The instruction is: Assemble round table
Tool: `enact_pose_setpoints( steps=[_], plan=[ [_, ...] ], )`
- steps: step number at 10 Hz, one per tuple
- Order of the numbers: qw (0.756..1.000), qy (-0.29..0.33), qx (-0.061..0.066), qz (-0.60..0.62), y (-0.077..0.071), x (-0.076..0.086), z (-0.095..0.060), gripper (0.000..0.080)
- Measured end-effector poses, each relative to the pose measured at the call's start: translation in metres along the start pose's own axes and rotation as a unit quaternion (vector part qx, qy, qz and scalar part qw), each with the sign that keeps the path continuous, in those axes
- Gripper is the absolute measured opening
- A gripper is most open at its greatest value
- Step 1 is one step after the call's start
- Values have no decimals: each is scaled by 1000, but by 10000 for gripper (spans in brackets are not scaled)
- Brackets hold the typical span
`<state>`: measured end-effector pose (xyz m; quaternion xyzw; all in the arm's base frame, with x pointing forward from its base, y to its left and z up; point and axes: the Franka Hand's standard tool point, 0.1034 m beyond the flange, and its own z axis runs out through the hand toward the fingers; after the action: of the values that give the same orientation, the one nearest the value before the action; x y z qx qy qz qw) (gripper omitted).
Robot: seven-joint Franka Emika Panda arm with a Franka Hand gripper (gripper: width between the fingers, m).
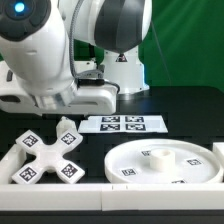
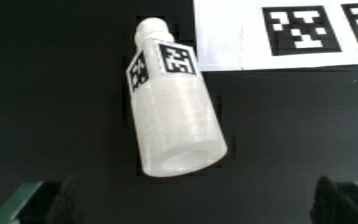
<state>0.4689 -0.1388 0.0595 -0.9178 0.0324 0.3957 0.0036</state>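
Observation:
The white cylinder post lies on its side on the black table, with a square tag on its upper part. In the exterior view only its tip shows below the arm. My gripper is open above it, with one dark finger on each side, wide apart and touching nothing. The X-shaped cross base stands tilted at the exterior view's lower left, just beside the post. The large round disc lies flat at the lower right, with a short stub at its centre.
The marker board lies behind the disc, and its corner shows in the wrist view. A white border rail runs along the front edge and another rail stands at the left. The arm's body fills the upper left.

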Motion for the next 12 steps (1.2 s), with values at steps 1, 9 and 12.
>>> enact_pose_setpoints(
  steps=[1,9,12],
  plan=[
    [1000,-3,-2,3,2,2,10,648],
    [1000,7,-12,18,4,4,45,648],
    [1000,9,-14,19,5,3,59,648]
  ],
)
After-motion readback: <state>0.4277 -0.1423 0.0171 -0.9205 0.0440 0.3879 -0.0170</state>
